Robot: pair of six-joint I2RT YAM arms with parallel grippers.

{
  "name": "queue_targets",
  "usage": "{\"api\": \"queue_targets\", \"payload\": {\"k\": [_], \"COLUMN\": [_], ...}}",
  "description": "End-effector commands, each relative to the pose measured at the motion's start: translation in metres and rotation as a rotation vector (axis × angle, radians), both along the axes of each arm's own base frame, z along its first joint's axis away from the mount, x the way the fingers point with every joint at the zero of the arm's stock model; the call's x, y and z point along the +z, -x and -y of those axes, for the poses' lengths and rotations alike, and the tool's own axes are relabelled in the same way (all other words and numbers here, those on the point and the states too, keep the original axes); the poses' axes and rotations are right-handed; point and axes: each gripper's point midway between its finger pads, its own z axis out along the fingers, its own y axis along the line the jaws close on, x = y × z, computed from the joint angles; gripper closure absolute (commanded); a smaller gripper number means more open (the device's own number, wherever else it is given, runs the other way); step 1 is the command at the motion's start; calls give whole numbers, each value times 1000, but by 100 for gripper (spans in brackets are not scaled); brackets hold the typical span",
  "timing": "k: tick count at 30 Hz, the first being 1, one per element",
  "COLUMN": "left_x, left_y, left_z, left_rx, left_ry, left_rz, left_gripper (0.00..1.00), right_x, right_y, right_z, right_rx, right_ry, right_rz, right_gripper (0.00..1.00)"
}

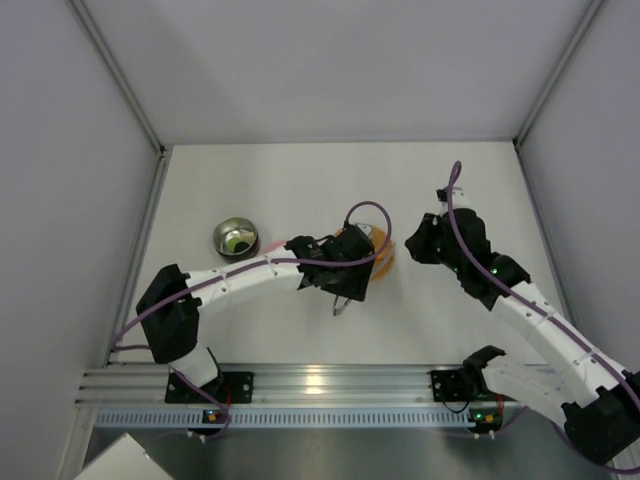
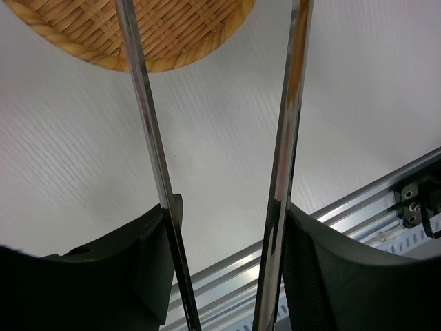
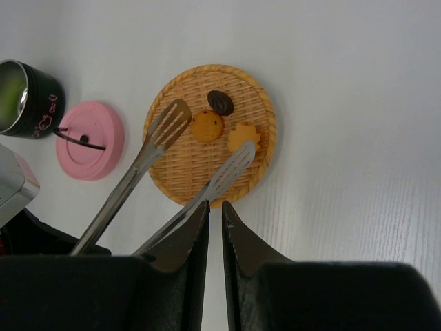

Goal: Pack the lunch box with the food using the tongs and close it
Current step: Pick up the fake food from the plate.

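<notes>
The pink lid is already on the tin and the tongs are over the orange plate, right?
No. The pink lid is off, lying beside the tin; the right wrist view shows it. The tongs are over the orange plate.

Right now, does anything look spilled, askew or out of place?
Nothing stands out. The three food pieces sit on the orange plate, the pink lid lies flat beside the open tin, and the left pincer holds the tongs over the plate.
</notes>
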Motion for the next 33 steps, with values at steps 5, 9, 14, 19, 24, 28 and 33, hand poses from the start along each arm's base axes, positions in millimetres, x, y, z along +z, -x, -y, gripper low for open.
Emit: {"api": "queue_targets", "payload": {"k": [5,9,14,19,24,28,33], "left_x": [13,5,0,-2,-6,-8,-10], "left_y": [-8,-8,-9,-11,-12,-14,-14], "left_z": [29,33,37,39,39,40,41], "left_rx": [-4,-8,-10,-7,-6,1,3], "left_ry": [96,95,91,96,85,77,74], "left_rz": [28,14,8,10,9,7,2], "left_gripper": [41,41,42,43,45,46,48], "right_x": [19,17,17,16,15,14,11], "right_y": [-2,-2,-1,-1,-2,-2,-2], "right_z": [2,3,4,4,6,7,7], "right_rx": [-12,-13,-17,-18,-24,-25,-24], "right_ry": [-10,-8,-5,-3,6,7,13], "right_rz": [61,59,59,58,59,58,53], "right_gripper": [88,88,88,88,88,88,88]}}
